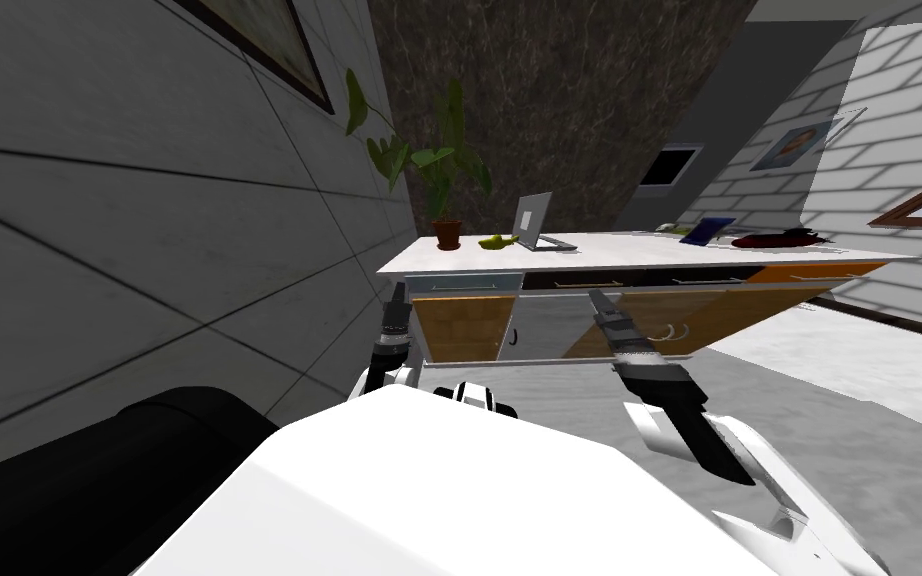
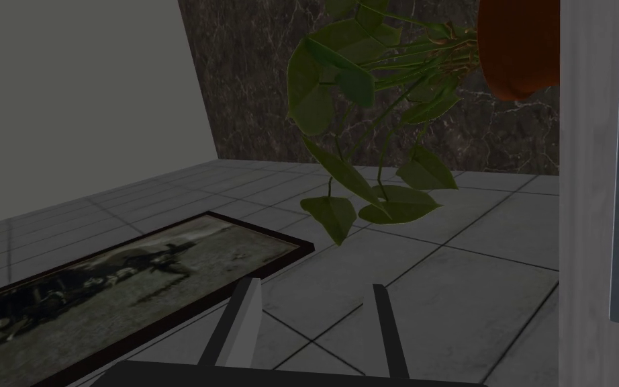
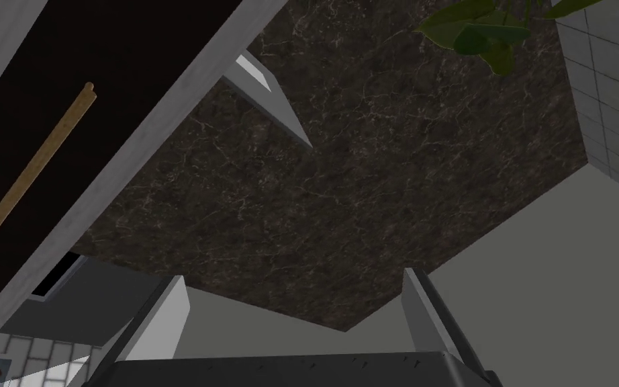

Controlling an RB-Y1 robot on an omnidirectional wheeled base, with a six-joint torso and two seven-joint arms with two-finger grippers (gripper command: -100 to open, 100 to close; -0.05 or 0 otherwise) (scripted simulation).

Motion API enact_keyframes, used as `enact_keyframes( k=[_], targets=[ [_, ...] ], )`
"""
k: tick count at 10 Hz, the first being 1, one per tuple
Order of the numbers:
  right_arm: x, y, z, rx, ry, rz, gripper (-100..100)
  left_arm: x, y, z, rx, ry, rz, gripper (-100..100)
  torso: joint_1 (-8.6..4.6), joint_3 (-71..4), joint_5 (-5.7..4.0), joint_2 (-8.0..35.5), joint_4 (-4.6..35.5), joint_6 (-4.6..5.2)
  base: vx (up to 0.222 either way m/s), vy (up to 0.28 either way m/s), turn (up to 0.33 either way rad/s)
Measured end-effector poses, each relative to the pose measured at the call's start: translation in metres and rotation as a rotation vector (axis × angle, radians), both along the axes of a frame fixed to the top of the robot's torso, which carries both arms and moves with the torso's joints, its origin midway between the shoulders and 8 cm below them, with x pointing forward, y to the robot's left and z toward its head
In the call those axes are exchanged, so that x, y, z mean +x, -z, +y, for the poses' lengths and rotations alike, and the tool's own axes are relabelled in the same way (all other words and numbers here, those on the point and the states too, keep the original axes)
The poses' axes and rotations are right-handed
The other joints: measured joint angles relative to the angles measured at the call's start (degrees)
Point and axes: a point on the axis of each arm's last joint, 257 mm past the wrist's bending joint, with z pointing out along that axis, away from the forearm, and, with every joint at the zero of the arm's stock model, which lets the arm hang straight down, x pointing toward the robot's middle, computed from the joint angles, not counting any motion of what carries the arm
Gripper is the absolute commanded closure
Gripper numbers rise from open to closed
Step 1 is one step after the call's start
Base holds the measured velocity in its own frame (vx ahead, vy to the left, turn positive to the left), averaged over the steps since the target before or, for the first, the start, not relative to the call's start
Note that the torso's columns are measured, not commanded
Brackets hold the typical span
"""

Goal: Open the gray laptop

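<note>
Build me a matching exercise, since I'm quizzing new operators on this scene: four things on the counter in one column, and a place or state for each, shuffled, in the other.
Things
1. potted plant
2. grey laptop
3. yellow-green object
4. blue flat object

Places or states
A. lies between the plant's pot and the laptop
B. stands at the end of the counter nearest the grey tiled wall
C. sits next to a dark red thing
D. lid raised

Pairs: 1-B, 2-D, 3-A, 4-C

Open laptop (image 1: pixel 539 228) on white counter (image 1: pixel 649 252)
</note>
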Motion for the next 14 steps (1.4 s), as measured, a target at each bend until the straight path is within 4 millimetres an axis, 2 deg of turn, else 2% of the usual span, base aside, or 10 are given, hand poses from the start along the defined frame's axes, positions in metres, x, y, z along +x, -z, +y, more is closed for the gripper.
enact_keyframes(
  k=[4,14],
  targets=[
    [0.013,-0.004,-0.012,-0.151,0.035,0.019,-100,0.0,0.0,0.0,0.0,0.0,0.0,0,-0.01,0.0,-0.01,0.0,0.0,0.01,0.006,0.027,0.021],
    [0.048,-0.015,-0.058,-0.507,0.149,0.073,-100,0.0,0.0,0.0,0.0,0.0,0.0,0,0.01,0.0,0.0,0.0,0.0,-0.02,0.015,0.017,0.065]
  ],
)
